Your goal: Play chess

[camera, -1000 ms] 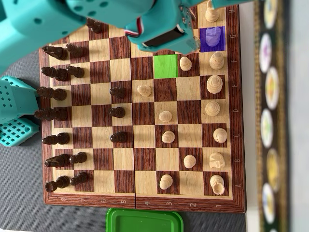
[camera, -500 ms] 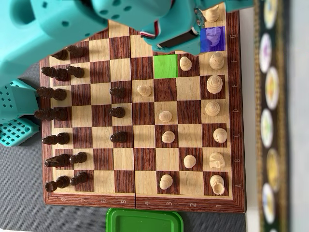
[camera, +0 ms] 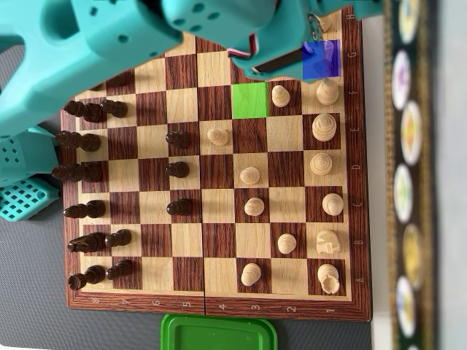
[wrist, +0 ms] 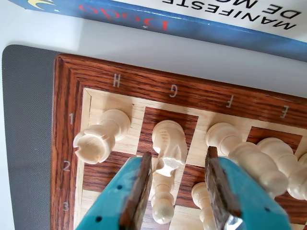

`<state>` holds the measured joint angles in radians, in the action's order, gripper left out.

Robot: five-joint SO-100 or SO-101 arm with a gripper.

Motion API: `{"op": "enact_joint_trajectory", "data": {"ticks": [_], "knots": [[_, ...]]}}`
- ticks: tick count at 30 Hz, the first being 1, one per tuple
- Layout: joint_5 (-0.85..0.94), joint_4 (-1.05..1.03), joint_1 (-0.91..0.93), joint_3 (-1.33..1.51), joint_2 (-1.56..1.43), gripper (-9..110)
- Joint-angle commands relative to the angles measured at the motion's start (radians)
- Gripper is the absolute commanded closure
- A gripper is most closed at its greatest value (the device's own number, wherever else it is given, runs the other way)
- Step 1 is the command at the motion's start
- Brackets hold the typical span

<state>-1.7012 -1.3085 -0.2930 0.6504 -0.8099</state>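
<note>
The teal arm [camera: 109, 36] is reaching across the chessboard [camera: 219, 302] toward its H-file corner — fingers [wrist: 136, 196] spread, unclenched, straddling the pale knight [wrist: 169, 143] on G1, likely lining up a grasp toward the green square [camera: 249, 100].

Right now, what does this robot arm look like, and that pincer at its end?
The arm is chunky turquoise plastic with small round holes, and red and white wires run along it in the overhead view. The pincer has two turquoise fingers faced with flat dark brown pads.
</note>
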Motion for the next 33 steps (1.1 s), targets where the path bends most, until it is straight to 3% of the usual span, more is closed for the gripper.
{"op": "enact_joint_trajectory", "data": {"ticks": [1,33], "knots": [[0.005,0.002,0.02,-0.06,-0.006,85],[0.005,0.008,0.011,-0.087,0.029,85]]}}
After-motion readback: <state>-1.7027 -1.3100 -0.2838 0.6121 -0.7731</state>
